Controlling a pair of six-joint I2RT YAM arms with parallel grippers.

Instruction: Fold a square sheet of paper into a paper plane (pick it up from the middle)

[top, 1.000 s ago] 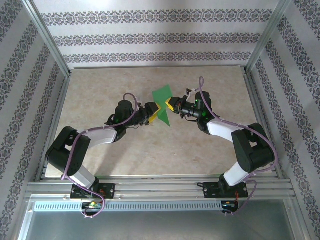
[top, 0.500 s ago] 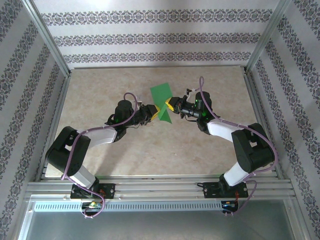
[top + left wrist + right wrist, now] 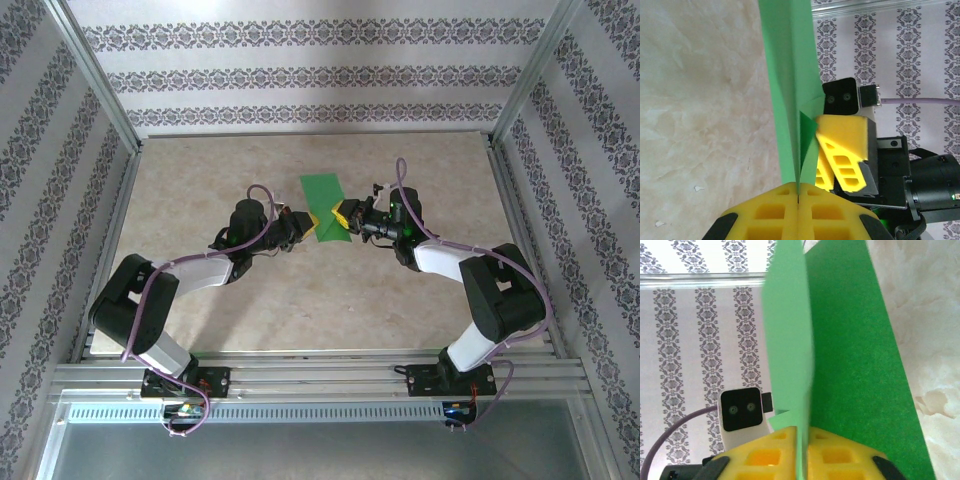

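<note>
The square sheet of paper (image 3: 324, 203) is bright green, folded into a narrow creased strip, and held above the table between my two grippers. My left gripper (image 3: 301, 222) is shut on its left side. In the left wrist view the yellow fingertips (image 3: 799, 196) meet on the thin folded edge of the paper (image 3: 787, 75). My right gripper (image 3: 344, 213) grips the opposite side. In the right wrist view the paper (image 3: 855, 340) runs down between that gripper's (image 3: 804, 442) yellow pads, which sit close on either side of the fold.
The beige marbled tabletop (image 3: 220, 170) lies beneath, with patterned walls and metal frame rails (image 3: 510, 200) around it. The two grippers face each other almost tip to tip; the right gripper's fingers (image 3: 842, 150) show just beyond the paper in the left wrist view.
My left gripper has closed on the paper. The paper has swung from a slanted, spread shape into a straighter narrow strip, and the right gripper has shifted slightly down.
</note>
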